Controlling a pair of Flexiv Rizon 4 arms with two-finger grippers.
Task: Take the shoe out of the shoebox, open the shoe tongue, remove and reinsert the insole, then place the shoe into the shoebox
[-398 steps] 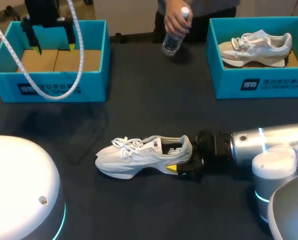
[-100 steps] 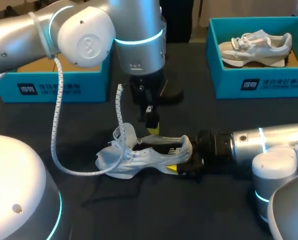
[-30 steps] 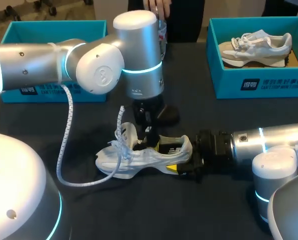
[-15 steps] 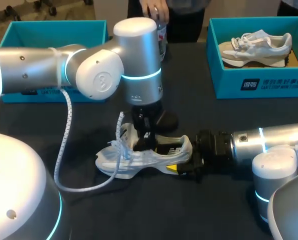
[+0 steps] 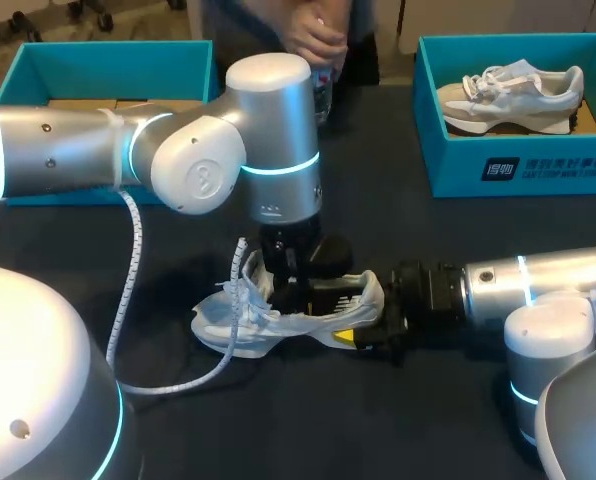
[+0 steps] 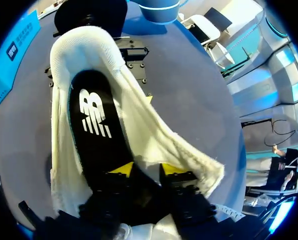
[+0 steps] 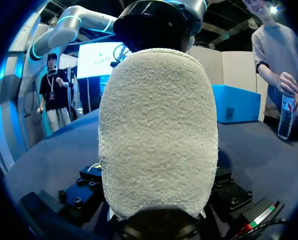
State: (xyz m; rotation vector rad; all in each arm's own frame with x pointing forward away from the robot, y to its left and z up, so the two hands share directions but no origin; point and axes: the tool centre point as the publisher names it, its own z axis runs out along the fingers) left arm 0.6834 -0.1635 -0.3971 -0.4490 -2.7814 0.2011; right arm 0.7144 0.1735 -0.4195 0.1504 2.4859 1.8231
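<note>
At the lower middle of the head view, the shoe [image 5: 240, 322] is kept clamped at its heel by the right gripper [image 5: 363, 328]. The left gripper [image 6: 146, 170], tips opening, is already down in the opening at the insole [image 6: 95, 135]; its removal is judged close.

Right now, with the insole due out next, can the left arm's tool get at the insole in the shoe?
Probably yes: the left tool sits inside the shoe, right at the black insole, nothing visible between them.
</note>
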